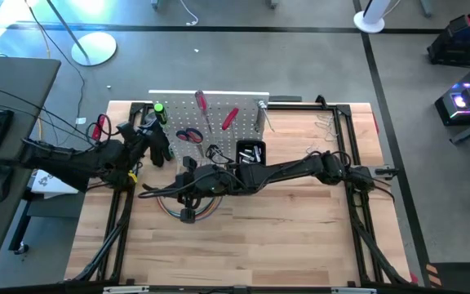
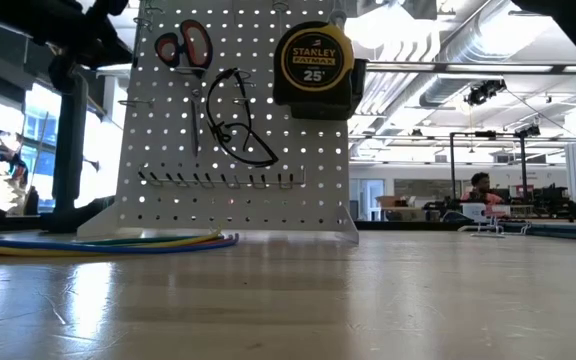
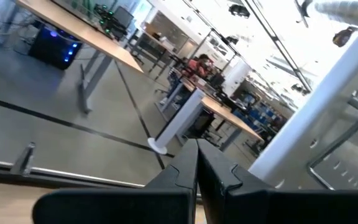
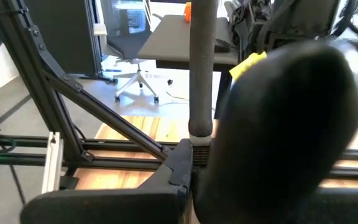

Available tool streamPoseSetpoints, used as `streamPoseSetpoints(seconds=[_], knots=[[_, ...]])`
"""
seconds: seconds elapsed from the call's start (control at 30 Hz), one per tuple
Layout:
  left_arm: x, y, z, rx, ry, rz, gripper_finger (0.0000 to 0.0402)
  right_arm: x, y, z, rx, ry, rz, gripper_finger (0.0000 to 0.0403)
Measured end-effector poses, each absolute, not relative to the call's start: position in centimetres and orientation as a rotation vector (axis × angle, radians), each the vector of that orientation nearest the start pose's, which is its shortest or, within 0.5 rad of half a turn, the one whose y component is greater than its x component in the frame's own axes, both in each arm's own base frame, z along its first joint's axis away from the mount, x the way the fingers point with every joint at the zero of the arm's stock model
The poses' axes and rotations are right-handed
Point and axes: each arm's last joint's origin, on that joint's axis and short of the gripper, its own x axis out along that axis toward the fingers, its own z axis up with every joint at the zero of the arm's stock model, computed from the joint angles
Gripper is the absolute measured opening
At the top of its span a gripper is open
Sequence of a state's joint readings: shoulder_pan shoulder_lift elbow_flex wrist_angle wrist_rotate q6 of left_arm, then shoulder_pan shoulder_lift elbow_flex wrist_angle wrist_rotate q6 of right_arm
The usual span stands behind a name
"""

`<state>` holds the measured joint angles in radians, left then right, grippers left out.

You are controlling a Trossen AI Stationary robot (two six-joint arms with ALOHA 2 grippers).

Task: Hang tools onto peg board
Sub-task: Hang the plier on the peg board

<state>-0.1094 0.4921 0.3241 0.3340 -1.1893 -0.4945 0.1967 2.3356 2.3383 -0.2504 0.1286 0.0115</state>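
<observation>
On the white perforated peg board [image 2: 238, 120], red-handled scissors [image 2: 183, 45] and yellow tape measure [image 2: 313, 62] are hung already; left gripper [image 3: 196, 163] is seen pressed together, right gripper [image 4: 191, 171] clamped on something black that can't be made out.

The yellow tape measure [image 2: 313, 62] hanging on the white peg board [image 2: 268, 140] carries a black round label reading "STANLEY", a smaller word that looks like "FATMAX", and "25'".
</observation>
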Motion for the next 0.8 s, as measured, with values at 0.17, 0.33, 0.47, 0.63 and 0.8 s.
streamPoseSetpoints(seconds=[0.17, 0.33, 0.47, 0.63, 0.8], knots=[[12.4, 1.9, 25.7, -0.554, -0.393, 0.985, 0.0000, 53.1, 10.2, 33.1, -0.009, 0.247, 0.085, 0.0024], [12.5, 2.2, 25.5, -0.589, -0.387, 0.949, 0.0000, 53.1, 10.3, 33.1, -0.008, 0.247, 0.089, 0.0024], [12.7, 2.1, 25.5, -0.608, -0.373, 0.876, 0.0000, 53.1, 10.3, 33.1, 0.011, 0.251, 0.087, 0.0024], [13.0, 1.9, 25.5, -0.660, -0.354, 0.748, 0.0000, 53.1, 10.3, 33.0, 0.010, 0.253, 0.087, 0.0024], [13.1, 1.5, 25.5, -0.705, -0.348, 0.678, 0.0000, 53.1, 10.4, 33.0, 0.005, 0.252, 0.073, 0.0024]])
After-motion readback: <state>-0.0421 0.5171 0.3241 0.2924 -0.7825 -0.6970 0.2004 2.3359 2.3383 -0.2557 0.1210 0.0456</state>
